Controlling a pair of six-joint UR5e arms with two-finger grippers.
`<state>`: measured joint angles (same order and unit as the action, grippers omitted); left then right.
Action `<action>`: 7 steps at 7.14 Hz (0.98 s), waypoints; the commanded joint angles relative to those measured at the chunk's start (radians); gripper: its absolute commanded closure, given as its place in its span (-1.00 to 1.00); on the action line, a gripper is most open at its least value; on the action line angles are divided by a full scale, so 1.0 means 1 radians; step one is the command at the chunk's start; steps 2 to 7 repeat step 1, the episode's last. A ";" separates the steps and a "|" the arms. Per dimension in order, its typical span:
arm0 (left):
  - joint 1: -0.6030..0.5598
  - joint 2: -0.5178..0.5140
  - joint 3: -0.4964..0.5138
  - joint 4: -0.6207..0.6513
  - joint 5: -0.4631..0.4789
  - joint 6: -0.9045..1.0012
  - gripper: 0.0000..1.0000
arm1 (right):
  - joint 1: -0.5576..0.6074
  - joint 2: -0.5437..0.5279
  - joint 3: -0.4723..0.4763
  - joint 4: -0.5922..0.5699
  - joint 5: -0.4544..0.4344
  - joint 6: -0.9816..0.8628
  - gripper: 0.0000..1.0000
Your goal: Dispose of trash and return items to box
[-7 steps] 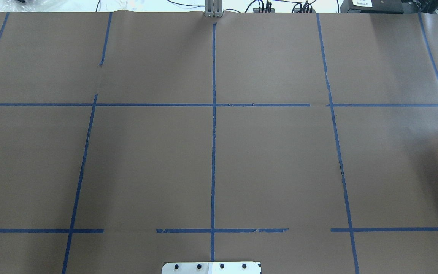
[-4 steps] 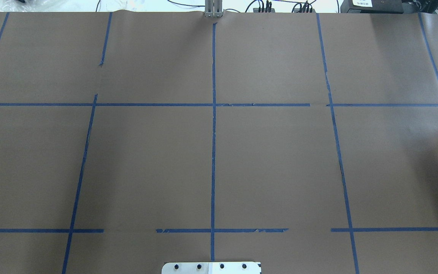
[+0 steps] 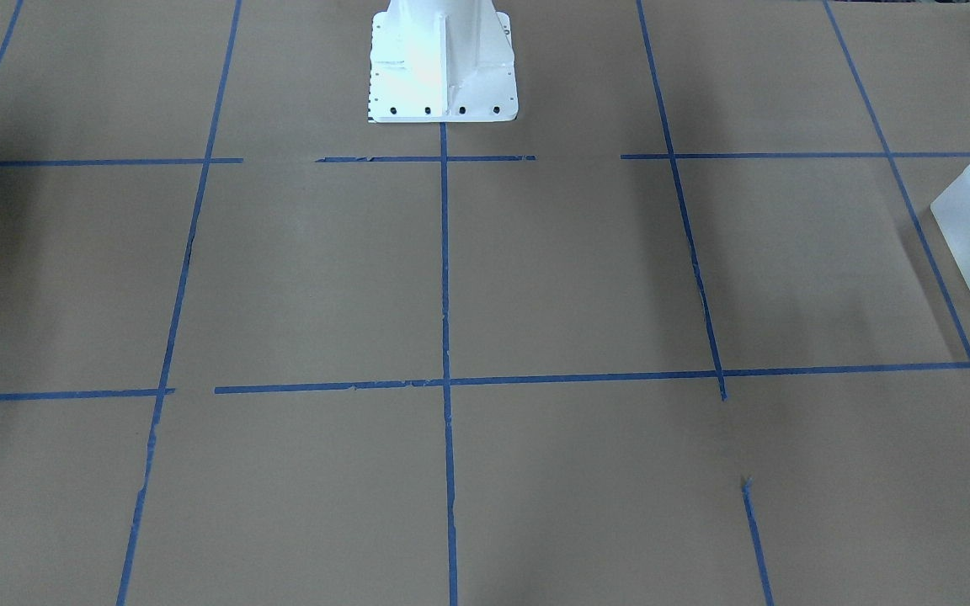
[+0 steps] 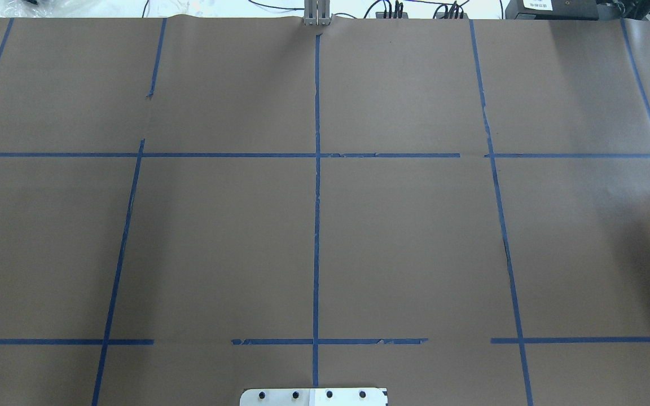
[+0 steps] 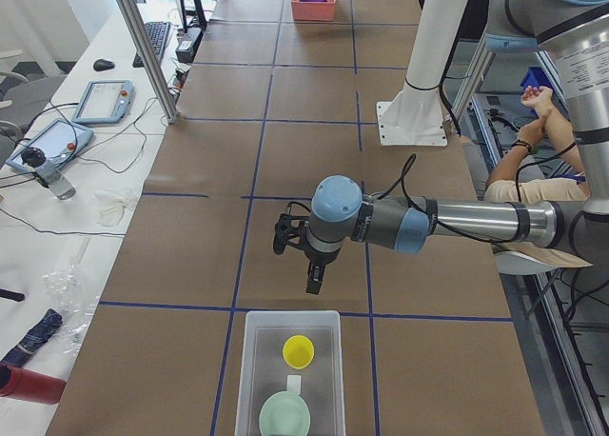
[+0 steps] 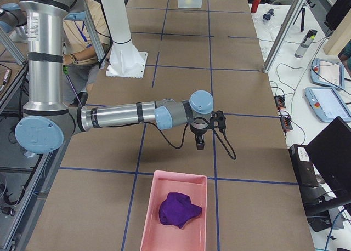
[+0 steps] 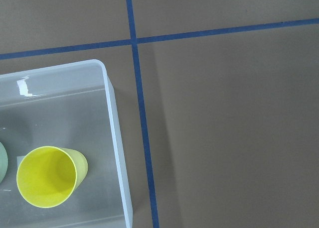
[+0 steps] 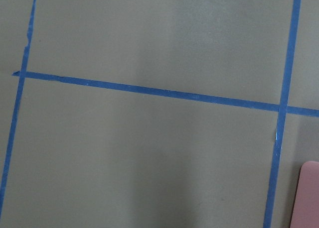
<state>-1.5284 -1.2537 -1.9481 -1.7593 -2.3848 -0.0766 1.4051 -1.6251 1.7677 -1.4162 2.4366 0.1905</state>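
The frosted-white box (image 5: 245,360) stands at the table's left end and holds the upright yellow cup (image 5: 299,351) and the mint-green bowl (image 5: 285,417). The left wrist view looks down on the box's corner (image 7: 113,133), the cup (image 7: 47,176) and a sliver of the bowl (image 7: 1,161). The box's end (image 3: 969,244) shows at the front-facing view's right edge. My left gripper (image 5: 313,286) hangs above the table just beyond the box's rim; it is open. My right gripper (image 6: 200,145) hangs above the table short of a pink tray; it is open.
The pink tray (image 6: 151,218) at the table's right end holds a crumpled purple cloth (image 6: 175,210). Its corner (image 8: 310,193) shows in the right wrist view. The white robot base (image 3: 443,63) stands mid-table. A seated operator (image 5: 533,141) is behind the robot.
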 commanded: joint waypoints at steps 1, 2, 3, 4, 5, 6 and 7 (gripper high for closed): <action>-0.010 -0.128 0.001 0.178 0.001 0.000 -1.00 | 0.000 0.027 -0.010 0.000 -0.013 -0.002 -1.00; -0.010 -0.128 0.001 0.178 0.001 0.000 -1.00 | 0.000 0.027 -0.010 0.000 -0.013 -0.002 -1.00; -0.010 -0.128 0.001 0.178 0.001 0.000 -1.00 | 0.000 0.027 -0.010 0.000 -0.013 -0.002 -1.00; -0.010 -0.128 0.001 0.178 0.001 0.000 -1.00 | 0.000 0.027 -0.010 0.000 -0.013 -0.002 -1.00; -0.010 -0.128 0.001 0.178 0.001 0.000 -1.00 | 0.000 0.027 -0.010 0.000 -0.013 -0.002 -1.00; -0.010 -0.128 0.001 0.178 0.001 0.000 -1.00 | 0.000 0.027 -0.010 0.000 -0.013 -0.002 -1.00; -0.010 -0.128 0.001 0.178 0.001 0.000 -1.00 | 0.000 0.027 -0.010 0.000 -0.013 -0.002 -1.00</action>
